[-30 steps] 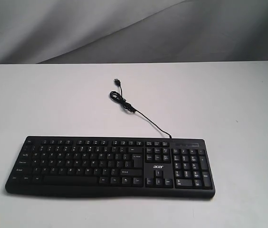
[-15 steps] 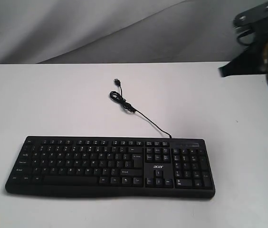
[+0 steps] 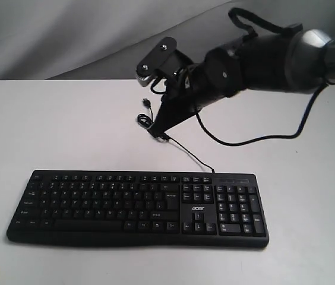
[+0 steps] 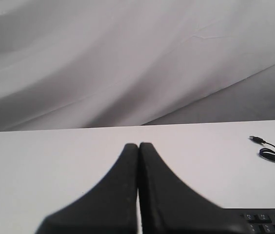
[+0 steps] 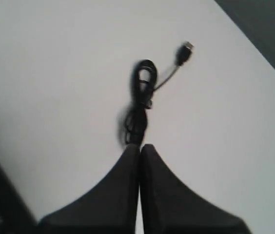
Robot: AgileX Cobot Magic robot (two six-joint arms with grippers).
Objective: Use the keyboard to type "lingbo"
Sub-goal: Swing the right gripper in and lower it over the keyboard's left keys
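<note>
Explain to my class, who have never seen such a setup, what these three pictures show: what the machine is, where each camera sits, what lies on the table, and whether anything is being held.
This is a robot with two arms, each ending in two fingers for gripping. The exterior picture comes from a camera off the arms. It shows a white table carrying a black keyboard, whose thin cable runs back to a loose coil and plug. One arm reaches in from the right, and the right fingers point down toward that coil. The other two pictures come from cameras on the wrists, looking along the fingers. One shows the coil just beyond the right pair. The other shows the left fingers, with a corner of the keyboard beside them. Both pairs are pressed shut and hold nothing.
</note>
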